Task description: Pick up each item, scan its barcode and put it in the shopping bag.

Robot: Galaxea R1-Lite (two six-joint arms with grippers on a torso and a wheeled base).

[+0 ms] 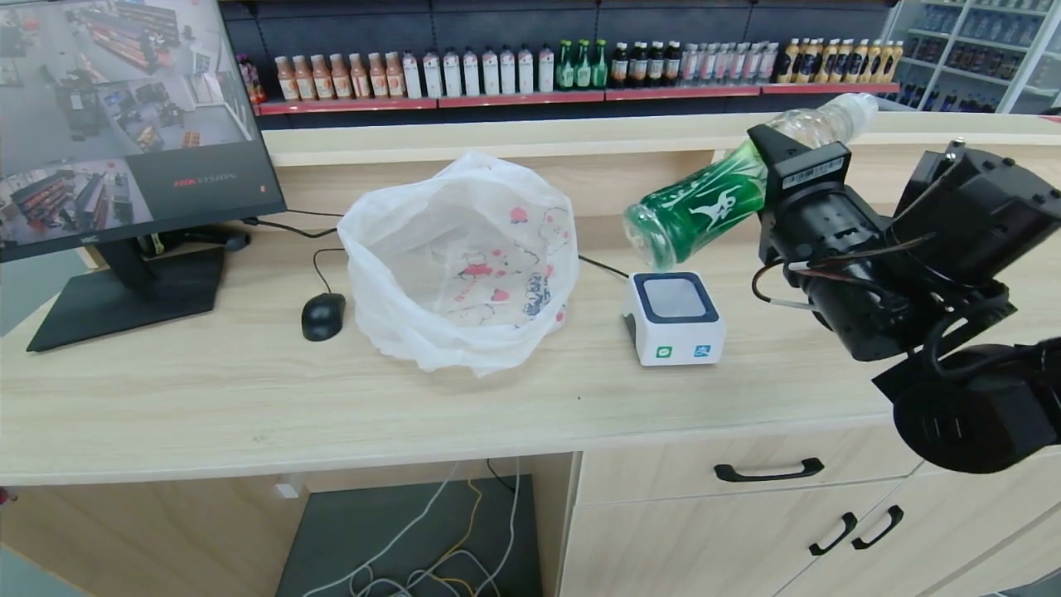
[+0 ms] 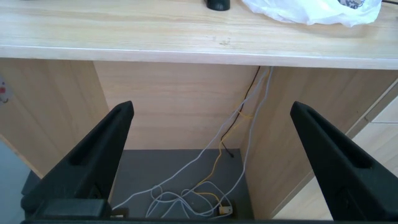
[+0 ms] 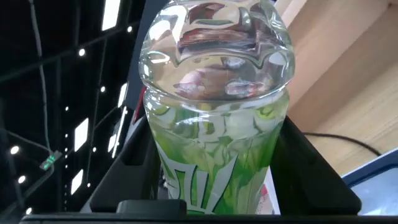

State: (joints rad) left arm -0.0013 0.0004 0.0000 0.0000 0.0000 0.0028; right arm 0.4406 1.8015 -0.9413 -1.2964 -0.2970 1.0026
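Note:
A clear bottle with a green label [image 1: 704,207] hangs tilted in the air, its base pointing down toward the white barcode scanner [image 1: 673,317] on the counter. My right gripper [image 1: 779,170] is shut on the bottle's upper body. The right wrist view has the bottle [image 3: 214,124] seen from its base, clamped between the dark fingers [image 3: 134,162]. The white plastic shopping bag [image 1: 460,257] stands open to the left of the scanner. My left gripper [image 2: 211,143] is open, in front of the counter's front edge [image 2: 124,37], holding nothing.
A monitor [image 1: 116,124] and a black mouse [image 1: 322,316] stand on the left of the wooden counter [image 1: 207,390]. Drawers with black handles [image 1: 768,473] are below on the right. Loose cables [image 2: 199,186] lie in the recess under the counter. Bottle shelves [image 1: 580,66] line the back.

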